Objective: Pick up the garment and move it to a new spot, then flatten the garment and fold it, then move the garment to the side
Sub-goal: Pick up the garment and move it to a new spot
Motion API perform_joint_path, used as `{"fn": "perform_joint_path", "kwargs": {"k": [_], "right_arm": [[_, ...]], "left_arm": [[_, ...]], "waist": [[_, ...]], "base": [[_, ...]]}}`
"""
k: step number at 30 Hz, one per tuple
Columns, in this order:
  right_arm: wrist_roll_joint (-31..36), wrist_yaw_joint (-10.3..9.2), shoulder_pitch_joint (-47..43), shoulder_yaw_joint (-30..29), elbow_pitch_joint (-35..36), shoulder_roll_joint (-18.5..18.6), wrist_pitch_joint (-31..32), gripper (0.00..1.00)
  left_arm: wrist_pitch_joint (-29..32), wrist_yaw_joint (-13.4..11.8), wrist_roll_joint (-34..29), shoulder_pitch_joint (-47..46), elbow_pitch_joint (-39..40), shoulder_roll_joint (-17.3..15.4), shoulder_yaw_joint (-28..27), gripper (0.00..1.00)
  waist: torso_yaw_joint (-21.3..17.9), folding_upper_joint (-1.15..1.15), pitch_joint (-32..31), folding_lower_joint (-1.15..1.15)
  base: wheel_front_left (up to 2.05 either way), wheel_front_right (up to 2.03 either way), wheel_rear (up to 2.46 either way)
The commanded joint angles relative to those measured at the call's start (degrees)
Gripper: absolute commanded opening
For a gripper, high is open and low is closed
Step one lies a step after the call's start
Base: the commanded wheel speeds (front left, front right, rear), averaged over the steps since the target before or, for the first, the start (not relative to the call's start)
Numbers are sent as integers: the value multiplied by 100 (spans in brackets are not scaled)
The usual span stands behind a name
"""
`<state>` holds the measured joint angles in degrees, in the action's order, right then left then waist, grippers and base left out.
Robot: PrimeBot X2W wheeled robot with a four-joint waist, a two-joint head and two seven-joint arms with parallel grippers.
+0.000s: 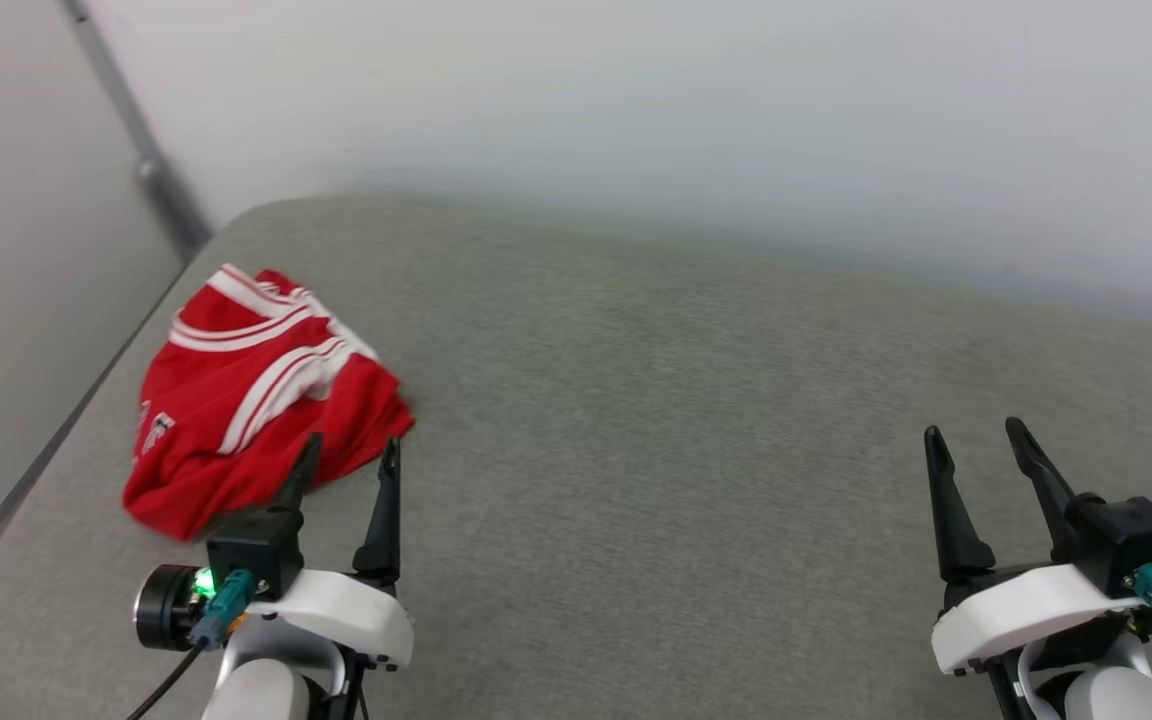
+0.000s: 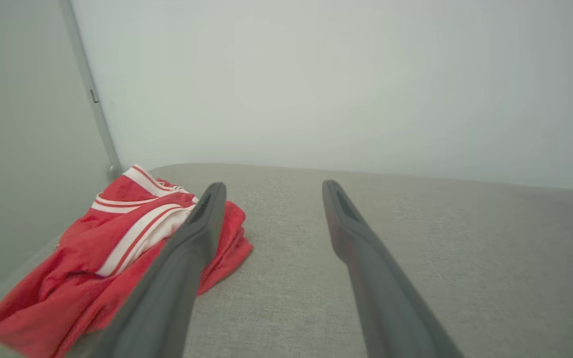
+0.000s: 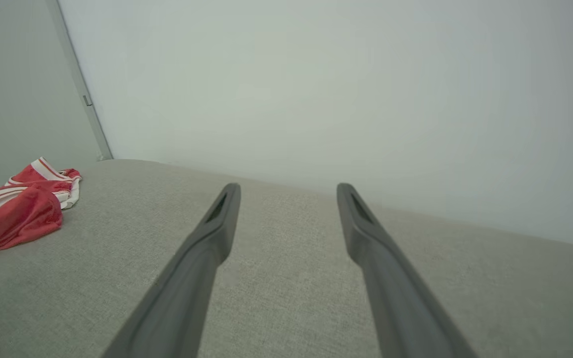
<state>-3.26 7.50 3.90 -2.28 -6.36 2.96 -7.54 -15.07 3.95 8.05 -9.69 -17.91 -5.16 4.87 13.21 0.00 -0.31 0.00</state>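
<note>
Judging from the head view, no part of the job looks done. The shirt point(image 1: 256, 400) lies in a crumpled red-and-white heap on the grey cushion point(image 1: 686, 400), not lifted, flattened or folded, so the pick-up, the move, the smoothing, the fold and the final shift aside all appear to remain. The left gripper point(image 1: 353, 445) is held level above the cushion with its fingers spread and nothing between them. The heap sits just ahead of it and off to its left, and its left fingertip overlaps the shirt's near edge in this view, though I cannot tell whether they touch. The right gripper point(image 1: 974, 432) is spread too and empty, with the shirt well away to its left.

From the left wrist view, the left gripper point(image 2: 274, 186) points forward along the cushion toward the pale wall point(image 2: 341, 74). The gap between its fingers falls on bare fabric, and the shirt point(image 2: 117, 238) lies beyond and left of the left finger.

From the right wrist view, the right gripper point(image 3: 289, 188) is level and wide apart over bare cushion, with the shirt point(image 3: 18, 209) far off to its left.
</note>
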Motion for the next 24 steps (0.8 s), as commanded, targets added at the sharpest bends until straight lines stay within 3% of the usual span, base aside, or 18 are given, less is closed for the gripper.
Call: {"fn": "perform_joint_path", "kwargs": {"k": [1,13,24], "right_arm": [[-13,-2,72,21,35,-15,-29,100],[-125,-2,102,358,130,-12,-44,100],[-58,-2,205,458,172,-12,22,100]], "left_arm": [[-15,-12,11,-38,0,-42,-49,100],[-15,-48,79,77,10,-43,-390,100],[-15,16,45,-52,-76,-112,-574,100]], "waist": [[377,0,36,0],[1309,0,76,0],[1438,0,168,0]], "base": [[0,0,0],[0,0,0],[0,0,0]]}}
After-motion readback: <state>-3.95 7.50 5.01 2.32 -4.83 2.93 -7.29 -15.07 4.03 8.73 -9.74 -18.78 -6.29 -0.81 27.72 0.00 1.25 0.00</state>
